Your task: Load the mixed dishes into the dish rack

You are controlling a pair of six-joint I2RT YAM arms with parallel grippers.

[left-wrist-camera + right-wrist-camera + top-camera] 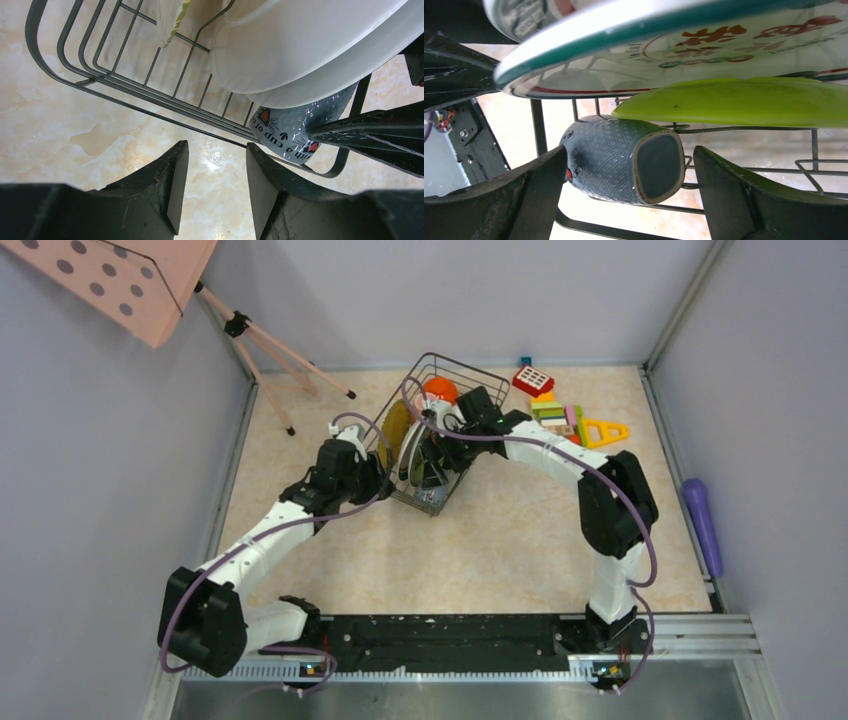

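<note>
**Right jaws flank a tipped cup in the rack**

The small grey-blue crosshatched cup (pixel 609 160) lies on its side on the wires of the dark metal wire dish rack (pixel 538 127). Its base faces the wrist camera and its long axis slants away to the left. The right gripper (pixel 630 154) is spread wide around it, gripping nothing.

Just above the cup stand the white plate with a green-red rim (pixel 724 45) and the lime-green plate (pixel 744 102).

The left gripper (pixel 216 150) hangs part-open and empty outside the rack wall, over the marbled counter (pixel 50 130), so the right arm is nearer.

The cup's mouth is hidden, and I cannot tell whether one finger grazes it.
</note>
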